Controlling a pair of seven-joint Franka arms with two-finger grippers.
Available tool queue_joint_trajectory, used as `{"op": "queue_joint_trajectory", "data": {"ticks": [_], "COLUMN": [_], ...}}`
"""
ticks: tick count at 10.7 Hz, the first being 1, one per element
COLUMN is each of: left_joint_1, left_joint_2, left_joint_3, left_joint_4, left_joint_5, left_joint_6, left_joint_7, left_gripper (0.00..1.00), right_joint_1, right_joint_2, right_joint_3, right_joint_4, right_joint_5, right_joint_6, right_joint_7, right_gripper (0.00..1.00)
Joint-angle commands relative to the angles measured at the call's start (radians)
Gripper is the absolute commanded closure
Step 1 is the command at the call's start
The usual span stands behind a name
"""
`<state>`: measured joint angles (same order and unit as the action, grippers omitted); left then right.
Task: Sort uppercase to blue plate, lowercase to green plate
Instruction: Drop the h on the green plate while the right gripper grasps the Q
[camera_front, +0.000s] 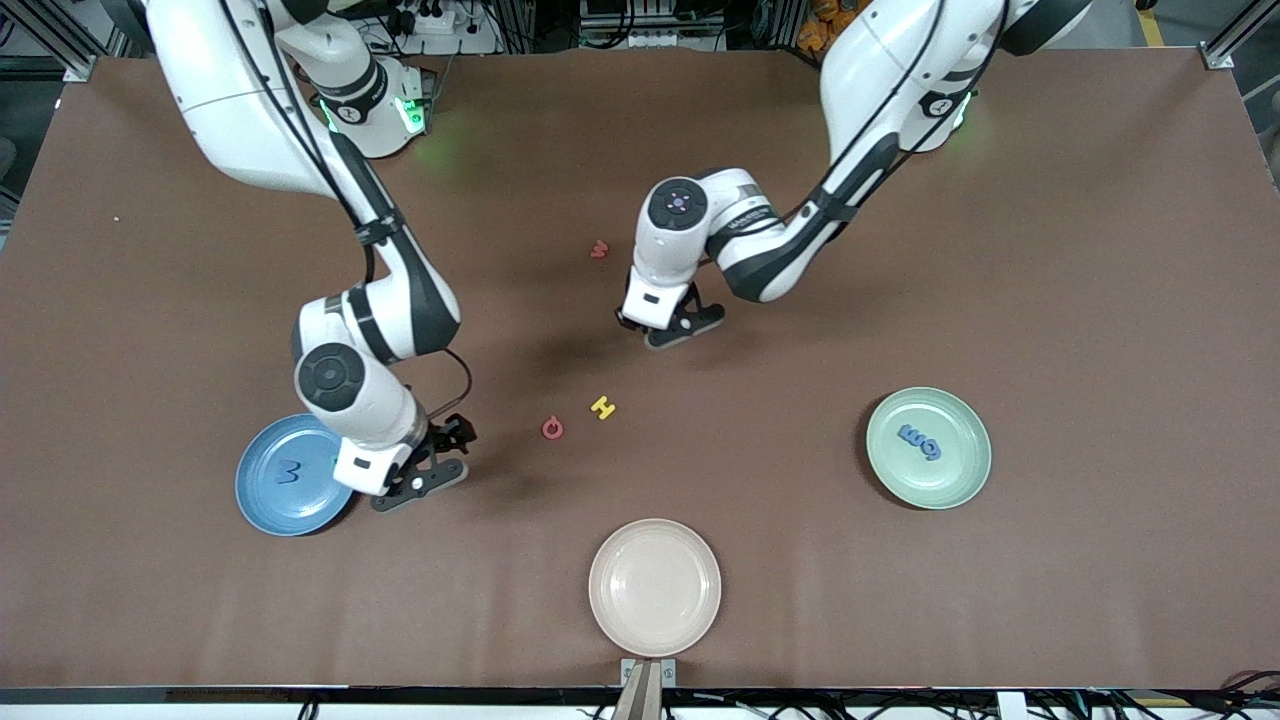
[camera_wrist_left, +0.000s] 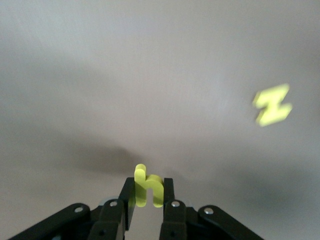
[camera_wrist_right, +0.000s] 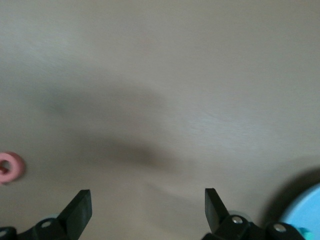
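The yellow lowercase h (camera_wrist_left: 148, 189) sits clamped between the fingers of your left gripper (camera_front: 668, 326), which hangs over bare counter (camera_front: 1050, 250) in the middle of the table. Keep the squeeze steady: the letter is small and soft, and it looks pinched only by its lower part, so a quick swing could twist it out. Carry it level toward the green plate (camera_front: 960, 480) at the left arm's end of the counter, where a blue m (camera_front: 911, 435) and a blue g (camera_front: 931, 451) already lie; aim for a bare part of the plate so you don't land on them.

That path is open counter with nothing standing in it. The yellow H (camera_front: 602, 407) and the red Q (camera_front: 552, 429) lie nearer the front camera than your gripper, and the red lowercase letter (camera_front: 599, 249) lies farther from it; I take it for an m or w, though it shows too small to be sure. Lift clear of all three.

Your right gripper (camera_front: 425, 470) is moving with fingers wide apart, empty, beside the blue plate (camera_front: 262, 500), which holds the blue M (camera_front: 290, 471). The cream plate (camera_front: 655, 587) sits close to the counter's front edge, well out of the way.
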<state>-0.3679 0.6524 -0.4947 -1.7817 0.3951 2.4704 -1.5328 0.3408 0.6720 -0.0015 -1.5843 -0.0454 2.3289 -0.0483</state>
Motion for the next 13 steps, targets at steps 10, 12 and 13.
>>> {"op": "queue_joint_trajectory", "data": {"ticks": [10, 12, 13], "left_joint_1": [0.561, 0.593, 0.605], "left_joint_2": [-0.051, -0.022, -0.008], "left_joint_3": [-0.008, -0.007, -0.005], "left_joint_4": [0.044, 0.062, 0.067], "left_joint_5": [0.013, 0.022, 0.025], "left_joint_6": [-0.137, -0.137, -0.137], "left_joint_7": [0.698, 0.747, 0.767], "left_gripper": [1.0, 1.0, 1.0], "right_joint_1": [0.198, 0.204, 0.204], "right_joint_2": [0.152, 0.162, 0.167], "right_joint_3": [-0.005, -0.005, -0.005], "right_joint_4": [0.104, 0.104, 0.104], "right_joint_5": [0.074, 0.081, 0.082], "right_joint_6": [0.017, 0.02, 0.021], "right_joint_7": [0.37, 0.375, 0.383], "right_gripper": [0.0, 0.0, 0.0]}}
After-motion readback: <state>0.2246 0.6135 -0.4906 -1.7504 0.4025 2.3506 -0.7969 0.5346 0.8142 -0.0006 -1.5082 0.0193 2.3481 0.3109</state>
